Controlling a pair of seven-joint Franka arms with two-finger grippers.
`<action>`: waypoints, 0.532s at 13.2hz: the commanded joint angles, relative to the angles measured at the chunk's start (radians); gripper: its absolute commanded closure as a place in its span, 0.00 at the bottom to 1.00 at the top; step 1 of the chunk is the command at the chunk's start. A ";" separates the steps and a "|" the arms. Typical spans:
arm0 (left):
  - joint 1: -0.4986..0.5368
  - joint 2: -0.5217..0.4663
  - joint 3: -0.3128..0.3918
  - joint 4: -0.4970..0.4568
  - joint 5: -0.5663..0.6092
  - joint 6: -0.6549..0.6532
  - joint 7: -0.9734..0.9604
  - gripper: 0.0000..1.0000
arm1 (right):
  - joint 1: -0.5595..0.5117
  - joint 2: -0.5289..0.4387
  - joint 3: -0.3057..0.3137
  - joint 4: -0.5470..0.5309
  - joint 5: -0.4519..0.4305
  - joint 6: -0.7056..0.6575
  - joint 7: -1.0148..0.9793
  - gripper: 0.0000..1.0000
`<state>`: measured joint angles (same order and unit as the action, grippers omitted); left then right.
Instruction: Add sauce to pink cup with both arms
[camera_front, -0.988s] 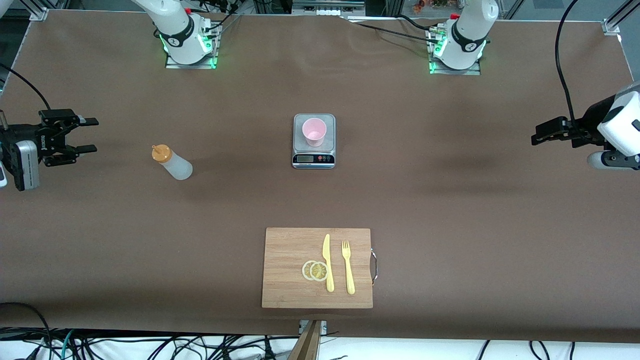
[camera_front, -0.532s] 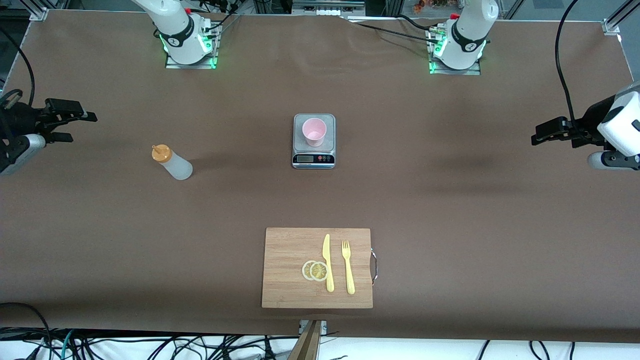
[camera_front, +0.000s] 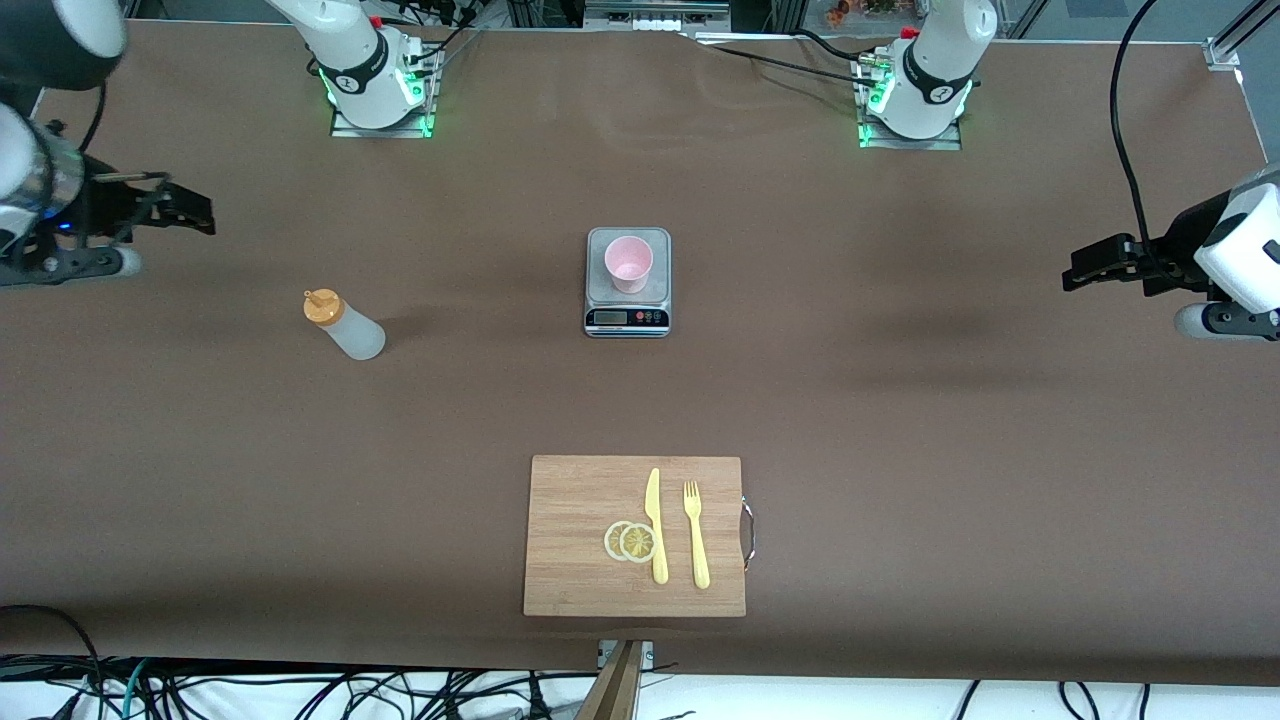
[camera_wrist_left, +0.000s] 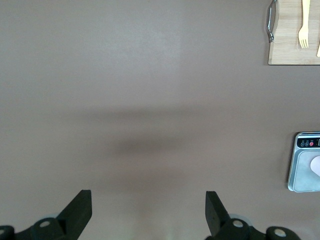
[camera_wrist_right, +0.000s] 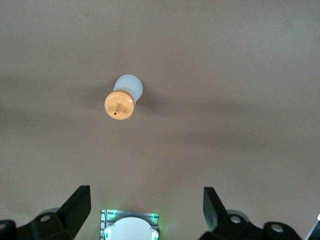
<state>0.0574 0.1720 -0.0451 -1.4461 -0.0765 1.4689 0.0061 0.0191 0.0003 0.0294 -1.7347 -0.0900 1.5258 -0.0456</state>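
Two wide-open grippers, right gripper (camera_front: 190, 208) upper-left and left gripper (camera_front: 1080, 272) right-edge, flank the orange-capped translucent plastic sauce bottle (camera_front: 343, 324) (upright, mid-left) and pink plastic cup (camera_front: 628, 263) atop the steel scale (camera_front: 627, 318); stage unclear.

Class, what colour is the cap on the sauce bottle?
Orange-yellow. The cap of the sauce bottle shows best in the right wrist view.

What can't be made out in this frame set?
- Scale display reading: too small in the front view, cut off by the edge in the left wrist view.
- Sauce level in the squeeze bottle: the cloudy body does not show it.
- Pink cup: mostly cropped in the left wrist view.
- Right gripper and left gripper: fingers open, tips only, bodies cut off in the wrist views.
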 joint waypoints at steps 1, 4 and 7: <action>0.004 0.014 -0.004 0.032 0.014 -0.015 0.018 0.00 | -0.070 -0.052 0.009 -0.042 0.062 0.054 0.029 0.01; 0.004 0.014 -0.004 0.032 0.015 -0.015 0.018 0.00 | -0.073 -0.048 -0.031 0.016 0.113 0.091 0.026 0.01; 0.004 0.014 -0.004 0.032 0.014 -0.015 0.018 0.00 | -0.070 -0.046 -0.031 0.018 0.119 0.088 0.015 0.01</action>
